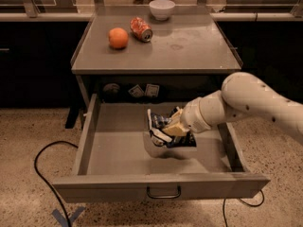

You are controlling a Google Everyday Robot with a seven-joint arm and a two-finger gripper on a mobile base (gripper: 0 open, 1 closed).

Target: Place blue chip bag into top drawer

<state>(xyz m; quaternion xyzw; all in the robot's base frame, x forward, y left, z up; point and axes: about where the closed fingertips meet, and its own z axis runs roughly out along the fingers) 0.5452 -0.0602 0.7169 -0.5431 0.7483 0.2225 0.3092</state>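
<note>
Gripper [164,129] clasps blue chip bag [158,120] over top drawer [118,151] floor.

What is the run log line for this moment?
phase: place | claw: shut on blue chip bag, over open top drawer floor | bag: not released

The drawer [89,137] is drawn out below the table [189,46]. Over its middle, the bag [157,121] is held in the gripper [163,134]. On the table, the orange [118,38] is set left of the can [141,29], with the bowl [162,8] behind.
</note>
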